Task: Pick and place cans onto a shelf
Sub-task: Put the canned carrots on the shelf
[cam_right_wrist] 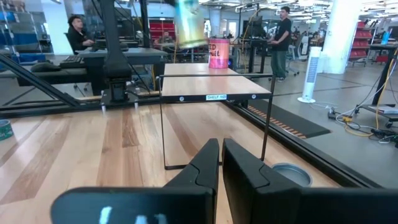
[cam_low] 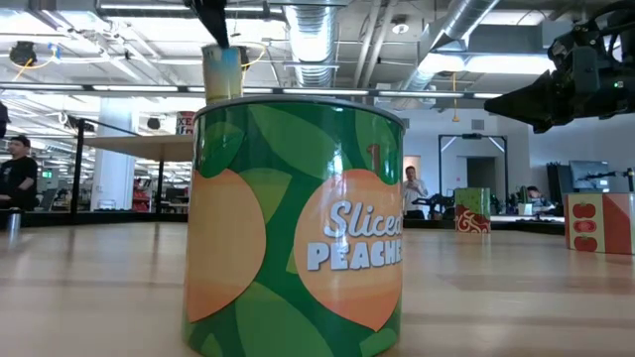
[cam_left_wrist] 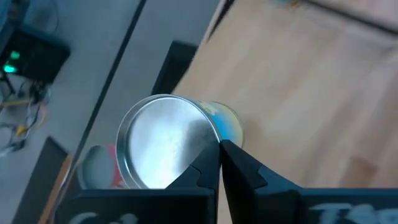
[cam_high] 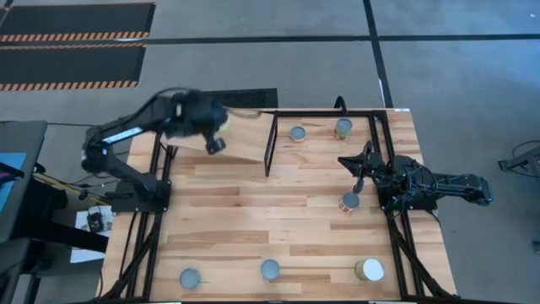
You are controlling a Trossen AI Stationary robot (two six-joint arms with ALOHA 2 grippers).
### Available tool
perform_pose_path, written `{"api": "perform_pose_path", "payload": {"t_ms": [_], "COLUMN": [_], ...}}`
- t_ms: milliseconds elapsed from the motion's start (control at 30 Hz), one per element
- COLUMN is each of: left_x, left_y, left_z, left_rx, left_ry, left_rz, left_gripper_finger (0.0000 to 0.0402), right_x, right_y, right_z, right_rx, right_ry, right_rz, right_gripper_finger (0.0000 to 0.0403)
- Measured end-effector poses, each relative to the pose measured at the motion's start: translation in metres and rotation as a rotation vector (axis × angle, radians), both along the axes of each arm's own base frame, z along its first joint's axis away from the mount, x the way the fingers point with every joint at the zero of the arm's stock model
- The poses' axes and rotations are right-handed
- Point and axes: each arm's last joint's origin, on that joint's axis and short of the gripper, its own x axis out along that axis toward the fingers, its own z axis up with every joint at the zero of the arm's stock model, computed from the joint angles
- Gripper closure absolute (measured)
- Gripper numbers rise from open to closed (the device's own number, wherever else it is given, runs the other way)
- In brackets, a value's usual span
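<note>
While the left tool (cam_high: 213, 135) hangs over the sloping light-wood shelf board on its thin black frame (cam_high: 245, 139), it's got a small tin with a silvery round top and a yellow-and-blue label (cam_left_wrist: 165, 149) pinched between its fingers, held up in the air above the board. From the left wrist view the dark fingers (cam_left_wrist: 239, 165) sit tight against the tin's rim, so it's clamped on that can. A second tin with a pinkish-red label (cam_left_wrist: 99, 167) shows just beside it in that view, lower down and blurry, and the right wrist view shows a pink can (cam_right_wrist: 217, 53) standing on the shelf's far side.

Rest of the cans are scattered over the planked wooden surface (cam_high: 228, 228): two near the far edge, one grey-topped (cam_high: 298, 133) and one with a greenish label (cam_high: 342, 127), one right under the right tool (cam_high: 350, 202), two grey-topped ones along the near edge (cam_high: 190, 278) (cam_high: 269, 269), and the wider cream-topped one (cam_high: 369, 270) at the near right corner. The low view is mostly filled by a big green sliced-peaches can (cam_low: 296, 223) sitting right up close.

Right tool (cam_high: 359, 173) is parked over the right side of the surface, fingers (cam_right_wrist: 245, 165) slightly apart with nothing between them. A few people are standing around in the room behind.
</note>
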Motion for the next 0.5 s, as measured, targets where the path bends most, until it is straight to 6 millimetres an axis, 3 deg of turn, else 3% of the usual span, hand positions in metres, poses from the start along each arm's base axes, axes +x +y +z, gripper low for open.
{"api": "perform_pose_path", "payload": {"t_ms": [233,500], "left_x": [0.011,0.012], "left_y": [0.059,0.096], "left_z": [-0.020,-0.030], "left_rx": [-0.087,-0.099], "left_ry": [0.094,0.078], "left_rz": [0.042,0.096], "left_gripper_finger": [0.0401,0.0401], "right_x": [0.000,0.000], "right_y": [0.000,0.000], "right_z": [0.000,0.000], "right_rx": [0.000,0.000], "right_ry": [0.000,0.000], "right_rz": [0.000,0.000], "right_gripper_finger": [0.0356,0.0356]}}
